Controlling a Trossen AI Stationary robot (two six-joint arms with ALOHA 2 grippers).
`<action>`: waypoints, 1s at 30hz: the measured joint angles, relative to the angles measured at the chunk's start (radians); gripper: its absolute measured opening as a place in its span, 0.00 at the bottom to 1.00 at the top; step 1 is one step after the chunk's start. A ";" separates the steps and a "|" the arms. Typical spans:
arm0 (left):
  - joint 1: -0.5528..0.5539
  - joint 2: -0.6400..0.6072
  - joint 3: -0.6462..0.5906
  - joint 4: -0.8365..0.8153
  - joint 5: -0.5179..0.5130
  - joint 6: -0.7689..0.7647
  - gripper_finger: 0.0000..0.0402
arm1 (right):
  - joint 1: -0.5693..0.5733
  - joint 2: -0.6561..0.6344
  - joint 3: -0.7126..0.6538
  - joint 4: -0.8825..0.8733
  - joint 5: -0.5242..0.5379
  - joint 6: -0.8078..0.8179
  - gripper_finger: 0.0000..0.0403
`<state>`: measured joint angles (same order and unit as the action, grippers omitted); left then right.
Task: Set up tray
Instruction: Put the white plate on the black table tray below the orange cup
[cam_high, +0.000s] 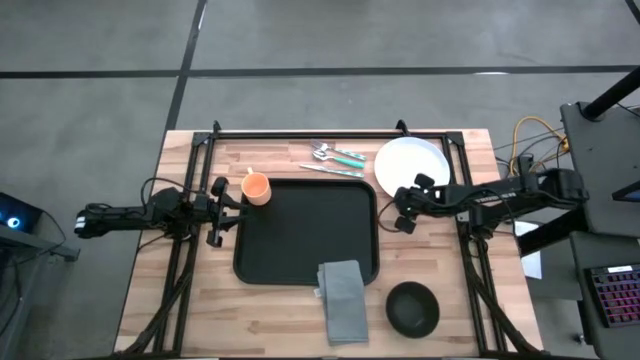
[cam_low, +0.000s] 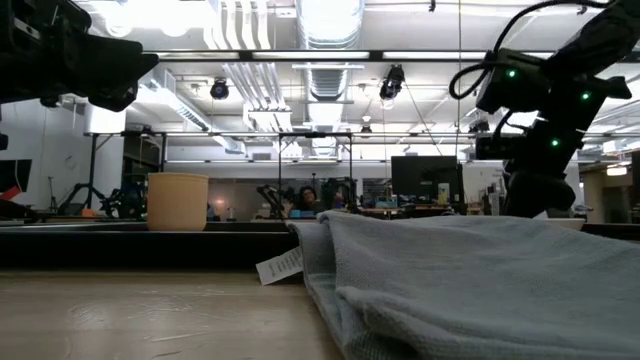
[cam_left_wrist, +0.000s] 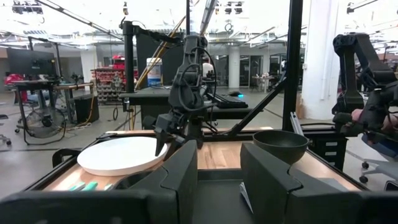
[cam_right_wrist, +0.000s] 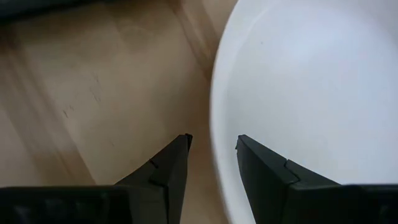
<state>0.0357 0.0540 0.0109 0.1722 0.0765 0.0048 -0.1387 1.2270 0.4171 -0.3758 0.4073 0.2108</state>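
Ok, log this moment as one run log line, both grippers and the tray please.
left gripper: open, at tray's left edge | right gripper: open, over white plate rim | tray: bare except orange mug on far left corner and napkin overlapping near edge

Low view: grey napkin (cam_low: 470, 280) fills the right half of the foreground, cut off at the right and bottom edges, hiding most of the tray (cam_low: 130, 245) and the counter behind. Right wrist view: white plate (cam_right_wrist: 311, 99) cut off at 3 edges. High view: cutlery (cam_high: 335, 158) clear enough to tell piece types.

Both end effectors, left (cam_high: 218, 211) and right (cam_high: 403, 208), hang open, facing inward.
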 joint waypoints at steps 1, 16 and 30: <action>0.000 0.000 0.000 0.000 0.000 0.000 0.26 | 0.000 0.010 0.000 0.005 0.001 0.000 0.32; 0.000 0.000 0.000 0.000 0.000 0.000 0.26 | -0.047 0.101 0.005 0.076 0.027 0.017 0.27; 0.000 0.000 0.000 0.000 0.000 0.000 0.26 | -0.049 0.103 0.003 0.067 0.039 -0.058 0.02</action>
<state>0.0357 0.0540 0.0105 0.1719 0.0761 0.0048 -0.1879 1.3300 0.4197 -0.3088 0.4461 0.1531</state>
